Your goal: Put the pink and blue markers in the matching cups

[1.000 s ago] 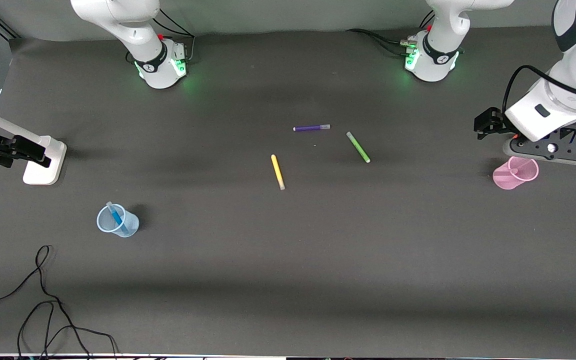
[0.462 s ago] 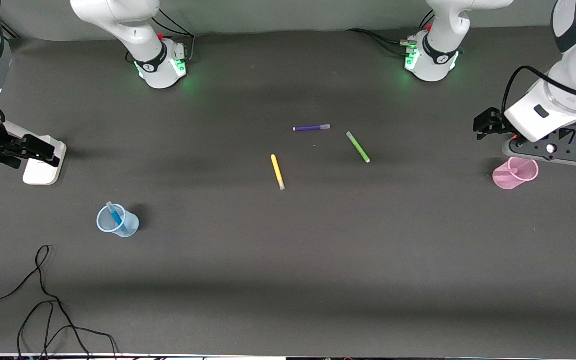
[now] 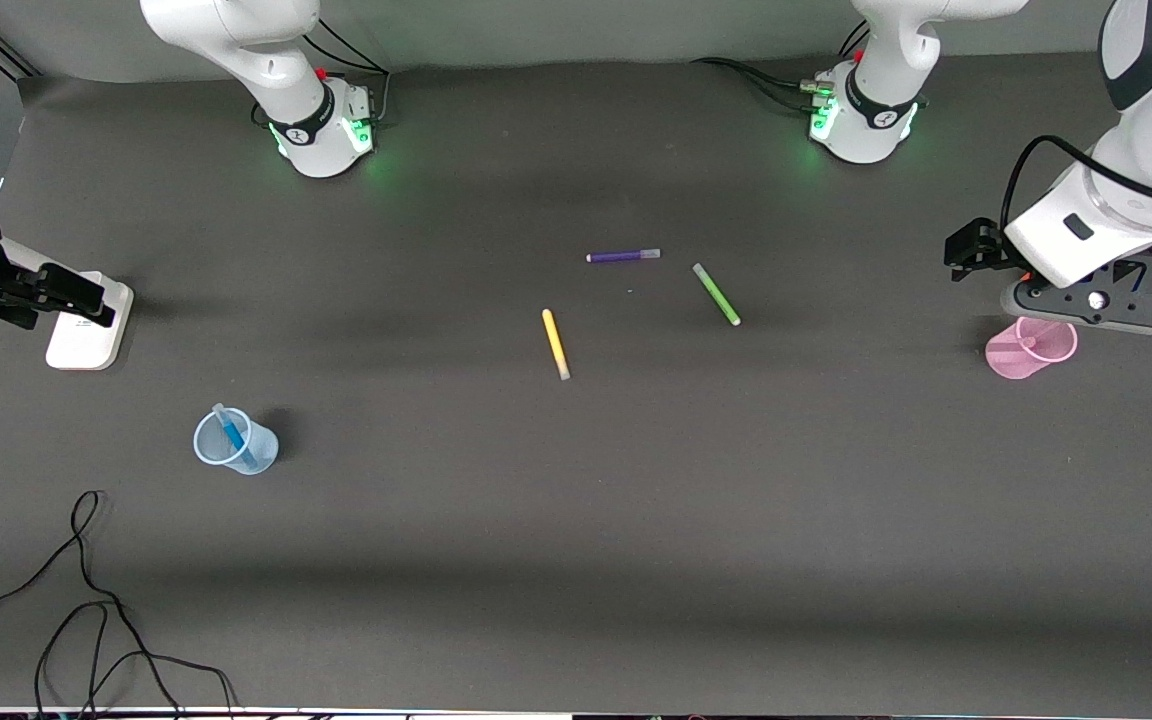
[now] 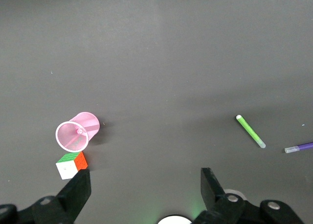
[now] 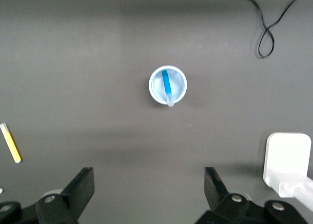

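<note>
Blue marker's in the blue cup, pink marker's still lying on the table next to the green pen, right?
Not quite. The blue marker is in the blue cup, but the pink marker stands inside the pink cup, as the left wrist view shows.

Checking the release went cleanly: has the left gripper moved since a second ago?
Yes. The open left gripper has lifted slightly away from the translucent pink plastic cup.

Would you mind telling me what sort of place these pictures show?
Most likely a robotics lab bench: two arm bases bolted along a table with a dark mat, loose cables at its edge, and a blue cup and pink cup set out as props.
</note>
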